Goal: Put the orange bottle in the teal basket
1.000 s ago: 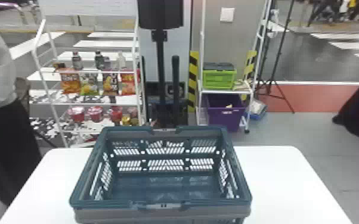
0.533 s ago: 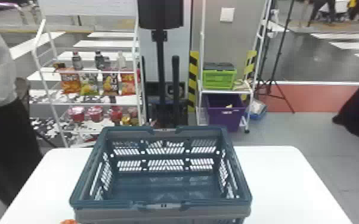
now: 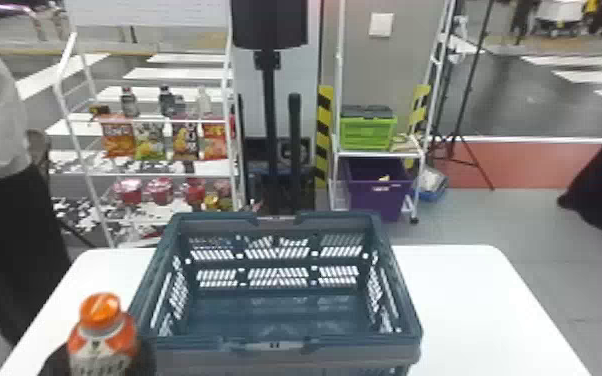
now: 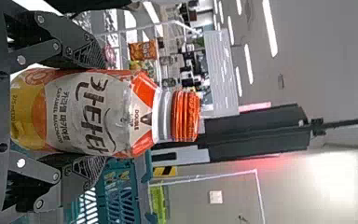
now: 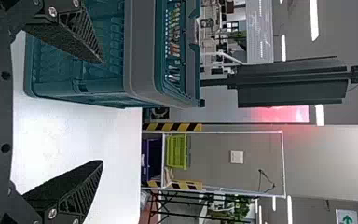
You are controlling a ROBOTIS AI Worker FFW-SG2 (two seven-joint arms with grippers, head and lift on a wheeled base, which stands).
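Upright at the head view's lower left is the orange-capped bottle (image 3: 102, 340), beside the teal basket's near left corner and outside it. Dark parts of my left gripper (image 3: 55, 361) flank it there. In the left wrist view the bottle (image 4: 98, 112) is clamped between both fingers of my left gripper (image 4: 93, 113), its cap free. The teal basket (image 3: 275, 345) stands on the white table with a bare floor inside. My right gripper (image 5: 101, 112) is open with nothing between its fingers, near the basket's right side, whose grey rim (image 5: 142, 51) shows in the right wrist view.
The white table (image 3: 470, 310) extends to both sides of the basket. Behind it stand a snack rack (image 3: 160, 175), a black post (image 3: 270, 125), and a shelf with a green crate (image 3: 367, 132) and a purple bin (image 3: 377, 192).
The bottle has risen into the head view at the lower left, held by my left gripper; half a second ago just a bit of orange showed at the bottom edge. The basket has not moved.
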